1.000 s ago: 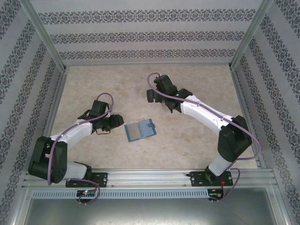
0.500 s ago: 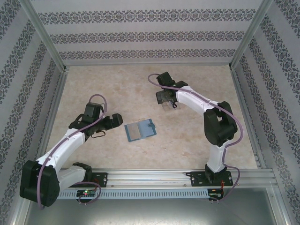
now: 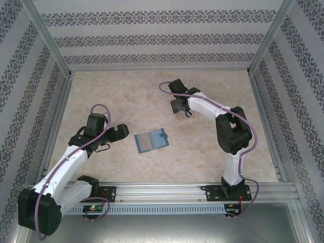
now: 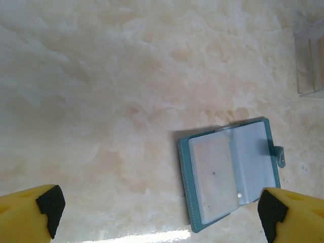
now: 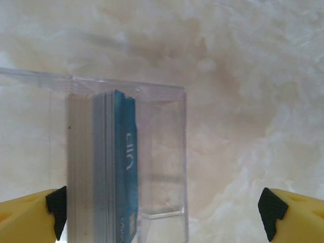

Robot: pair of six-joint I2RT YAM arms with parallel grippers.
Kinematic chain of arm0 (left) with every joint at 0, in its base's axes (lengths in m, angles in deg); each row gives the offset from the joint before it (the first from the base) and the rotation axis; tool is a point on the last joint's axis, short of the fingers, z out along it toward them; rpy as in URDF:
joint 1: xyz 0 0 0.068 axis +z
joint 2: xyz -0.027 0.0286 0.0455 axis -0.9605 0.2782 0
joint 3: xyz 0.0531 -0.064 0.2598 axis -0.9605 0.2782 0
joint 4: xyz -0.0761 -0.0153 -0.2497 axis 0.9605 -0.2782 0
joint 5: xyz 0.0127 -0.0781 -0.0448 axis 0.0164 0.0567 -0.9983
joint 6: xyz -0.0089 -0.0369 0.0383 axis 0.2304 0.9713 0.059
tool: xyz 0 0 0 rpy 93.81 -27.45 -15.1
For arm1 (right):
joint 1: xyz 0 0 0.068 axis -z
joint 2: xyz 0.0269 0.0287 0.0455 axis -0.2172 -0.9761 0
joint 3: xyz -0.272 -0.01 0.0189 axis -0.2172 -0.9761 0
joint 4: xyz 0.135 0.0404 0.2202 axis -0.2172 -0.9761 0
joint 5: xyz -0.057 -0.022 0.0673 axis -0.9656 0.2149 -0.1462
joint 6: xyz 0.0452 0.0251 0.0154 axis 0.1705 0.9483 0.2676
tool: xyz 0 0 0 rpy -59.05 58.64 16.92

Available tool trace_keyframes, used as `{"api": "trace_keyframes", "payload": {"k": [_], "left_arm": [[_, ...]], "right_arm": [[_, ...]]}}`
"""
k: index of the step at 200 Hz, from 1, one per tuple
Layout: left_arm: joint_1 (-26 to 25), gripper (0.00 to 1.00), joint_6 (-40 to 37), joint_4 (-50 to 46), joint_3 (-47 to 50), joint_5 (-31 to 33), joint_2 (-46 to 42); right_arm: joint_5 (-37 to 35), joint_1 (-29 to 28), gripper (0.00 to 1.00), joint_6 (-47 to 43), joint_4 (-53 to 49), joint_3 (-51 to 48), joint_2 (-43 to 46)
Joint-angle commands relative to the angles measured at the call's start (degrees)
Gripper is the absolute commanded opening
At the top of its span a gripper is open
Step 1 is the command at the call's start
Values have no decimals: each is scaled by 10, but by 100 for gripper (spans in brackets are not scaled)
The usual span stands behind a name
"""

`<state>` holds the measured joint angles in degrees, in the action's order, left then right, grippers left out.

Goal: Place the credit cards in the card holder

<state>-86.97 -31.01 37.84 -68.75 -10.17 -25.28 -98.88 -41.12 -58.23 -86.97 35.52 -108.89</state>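
Right claw [image 5: 162, 215]: wide open and empty, poised over the stand [image 5: 164, 152].
Left claw [image 4: 159, 212]: open too, hovering just beside the holder [image 4: 230, 169].
Cards [image 5: 101, 167]: stacked on edge in the stand, close to the right claw's left finger.
Holder: lies open on the desk [image 4: 101, 76], apart from the stand.
Tip: it should probably centre on the outer blue card, pinch that one only, and lift straight.

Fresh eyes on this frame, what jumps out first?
The teal card holder lies open mid-table with its clear sleeves up. The left gripper sits just to its left, jaws wide apart. Farther back, a stack of credit cards stands on edge in a clear stand, with the right gripper over it, jaws also wide open.
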Motion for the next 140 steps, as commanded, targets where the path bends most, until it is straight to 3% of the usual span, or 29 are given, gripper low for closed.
{"api": "trace_keyframes", "payload": {"k": [1, 90, 116, 140], "left_arm": [[-5, 100, -11, -27, 3, 14, -9], [-5, 100, -9, -23, 11, 9, -14], [-5, 100, 0, 0, 19, -5, -8], [-5, 100, -3, -10, 15, -1, -5]], "right_arm": [[-34, 7, 98, -13, -9, 6, 0], [-107, -5, 98, -51, -2, 3, 14], [-112, -4, 92, -57, -2, 0, 15], [-108, -3, 80, -64, 1, -3, 11]]}}
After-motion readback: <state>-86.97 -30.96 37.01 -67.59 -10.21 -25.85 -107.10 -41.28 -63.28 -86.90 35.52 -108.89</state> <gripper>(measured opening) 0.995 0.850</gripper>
